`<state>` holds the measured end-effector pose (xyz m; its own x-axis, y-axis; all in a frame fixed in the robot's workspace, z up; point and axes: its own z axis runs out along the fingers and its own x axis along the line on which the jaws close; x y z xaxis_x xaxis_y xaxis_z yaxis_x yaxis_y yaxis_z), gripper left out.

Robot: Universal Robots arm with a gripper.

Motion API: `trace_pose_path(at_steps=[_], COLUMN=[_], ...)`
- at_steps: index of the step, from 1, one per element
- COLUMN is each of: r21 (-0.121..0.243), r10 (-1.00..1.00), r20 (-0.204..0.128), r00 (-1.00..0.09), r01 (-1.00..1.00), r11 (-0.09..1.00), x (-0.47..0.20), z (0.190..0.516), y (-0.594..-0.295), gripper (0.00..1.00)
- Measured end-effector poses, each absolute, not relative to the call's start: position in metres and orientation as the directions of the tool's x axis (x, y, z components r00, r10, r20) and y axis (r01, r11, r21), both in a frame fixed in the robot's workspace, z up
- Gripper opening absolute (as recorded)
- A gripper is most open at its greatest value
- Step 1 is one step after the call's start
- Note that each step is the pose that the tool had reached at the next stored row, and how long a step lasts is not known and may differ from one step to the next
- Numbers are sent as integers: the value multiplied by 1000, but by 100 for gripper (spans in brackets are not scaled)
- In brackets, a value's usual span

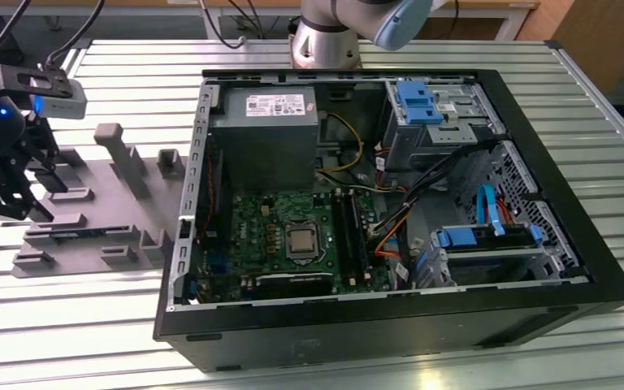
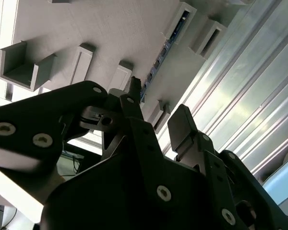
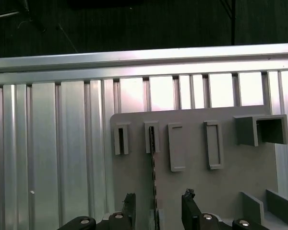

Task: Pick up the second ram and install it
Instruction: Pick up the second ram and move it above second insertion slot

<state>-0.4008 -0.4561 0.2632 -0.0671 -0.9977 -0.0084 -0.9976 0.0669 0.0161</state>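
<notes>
At the exterior view's nine o'clock, gripper (image 3: 158, 203), jaws wide and empty, straddles the second ram (image 3: 153, 172), seemingly untouched, held edge-up by grey holder (image 3: 230, 177) for grasping

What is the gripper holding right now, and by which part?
Nothing. The gripper is open, fingers straddling the second ram, which stands on edge in the grey holder.

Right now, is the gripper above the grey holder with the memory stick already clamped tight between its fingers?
Not quite. The gripper is above the grey holder, but its fingers are open, with a gap on either side of the second ram. The stick stands on edge in the holder's slots, not clamped. The first wrist view shows this.
</notes>
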Motion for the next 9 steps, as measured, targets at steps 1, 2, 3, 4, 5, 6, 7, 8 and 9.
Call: trace_pose_path(at_steps=[1,2,3,4,5,6,7,8,9], r21=[16,16,16,16,16,16,16,16,16], r10=[-998,-998,-998,-998,-998,-998,-998,-998,-998], r20=[-8,-8,-9,-9,-9,-9,-9,-9,-8], r00=[-67,-67,-67,-67,-67,-67,-67,-67,-67], r01=[-998,-998,-998,-998,-998,-998,-998,-998,-998], r11=[67,67,67,67,67,67,67,67,67], x=[-401,-401,-401,-401,-401,-401,-401,-401,-401], z=[263,263,262,261,259,258,256,254,253], y=[-456,-456,-456,-456,-456,-456,-456,-456,-456], gripper=[50,50,50,50,50,50,50,50,50])
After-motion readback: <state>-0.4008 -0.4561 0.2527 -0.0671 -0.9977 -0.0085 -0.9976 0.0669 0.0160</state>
